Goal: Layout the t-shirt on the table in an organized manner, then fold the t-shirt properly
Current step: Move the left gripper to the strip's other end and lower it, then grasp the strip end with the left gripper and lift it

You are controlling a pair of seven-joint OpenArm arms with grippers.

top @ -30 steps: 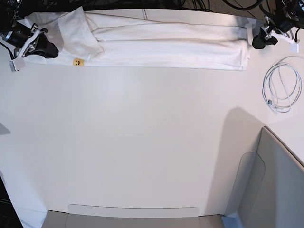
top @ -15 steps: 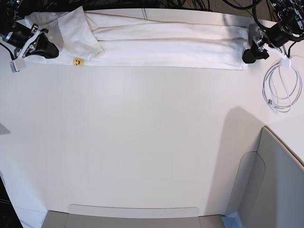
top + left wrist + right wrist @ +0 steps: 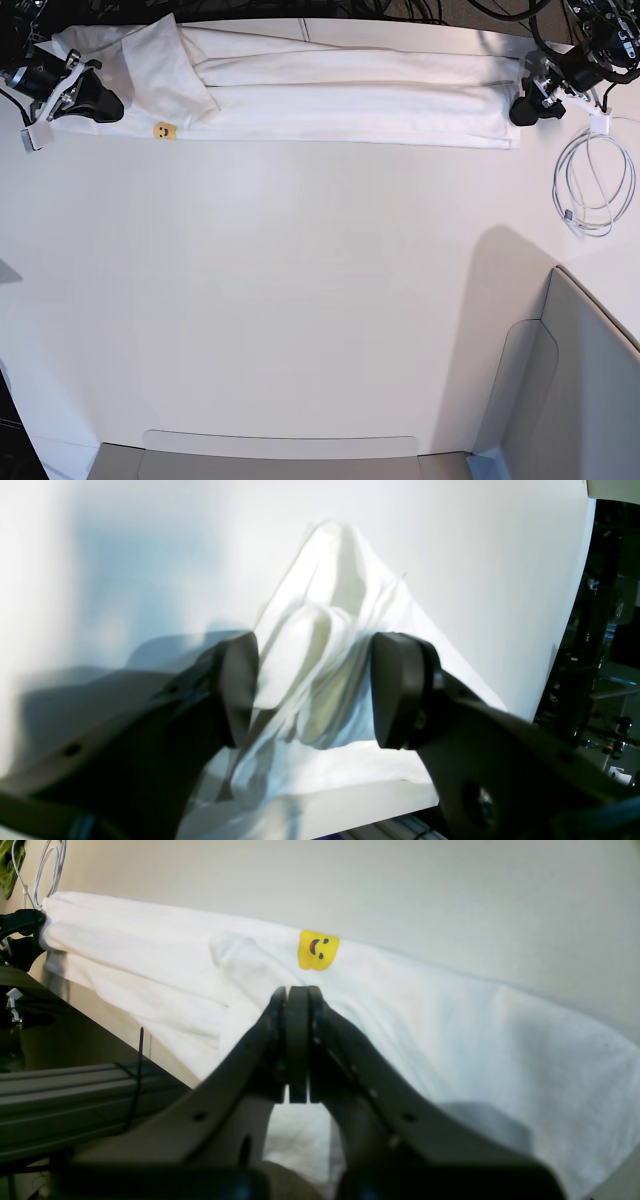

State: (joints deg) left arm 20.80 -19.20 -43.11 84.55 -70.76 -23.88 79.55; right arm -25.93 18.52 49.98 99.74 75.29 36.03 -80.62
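Shirt (image 3: 350, 98): folded into a long band at the far edge of the desk (image 3: 300, 300), its long axis running from one arm to the other.
Left fingers (image 3: 310, 690): spread wide, empty, straddling the bunched shirt end just ahead; nearer arm for that end.
Right fingers (image 3: 295, 1005): clenched together, apparently pinching cloth at the opposite end.
Smiley print (image 3: 318, 950): just beyond the right tips.

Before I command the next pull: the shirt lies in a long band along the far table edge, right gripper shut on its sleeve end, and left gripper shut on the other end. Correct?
Not quite. The left gripper is open, its jaws spread around the t-shirt end, as the left wrist view shows. The right gripper is shut at the sleeve end.
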